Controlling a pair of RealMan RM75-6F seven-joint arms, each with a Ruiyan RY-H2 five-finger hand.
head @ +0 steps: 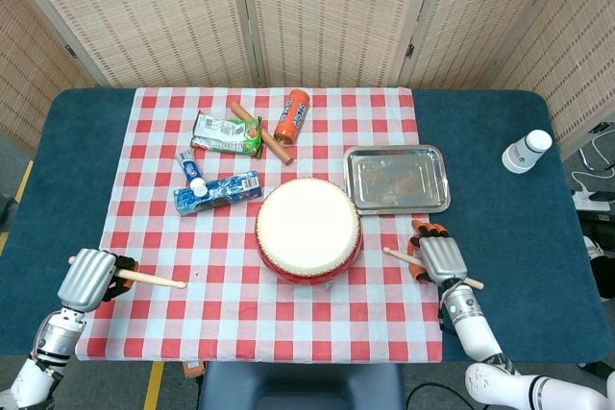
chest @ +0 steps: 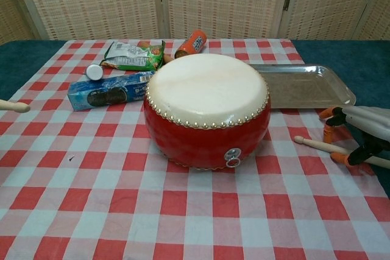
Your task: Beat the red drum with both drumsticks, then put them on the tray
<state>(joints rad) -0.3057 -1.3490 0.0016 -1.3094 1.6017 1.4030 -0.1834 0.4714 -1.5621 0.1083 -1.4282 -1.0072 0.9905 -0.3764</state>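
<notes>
The red drum (head: 307, 229) (chest: 207, 111) with a cream skin stands mid-table on the checked cloth. The metal tray (head: 398, 180) (chest: 304, 86) lies to its right, further back. My left hand (head: 88, 278) grips one drumstick (head: 154, 279), which points right towards the drum; only its tip (chest: 13, 106) shows in the chest view. The other drumstick (head: 404, 256) (chest: 317, 145) lies flat on the cloth right of the drum. My right hand (head: 439, 259) (chest: 356, 131) arches over it, orange fingertips (chest: 329, 132) down on the cloth on either side of the shaft, not closed around it.
Behind the drum lie a blue cookie pack (head: 217, 191), a small white-capped bottle (head: 189, 168), a green snack bag (head: 227, 133), sausages (head: 272, 144) and an orange can (head: 291, 115). A white bottle (head: 527, 151) stands on the blue table at far right.
</notes>
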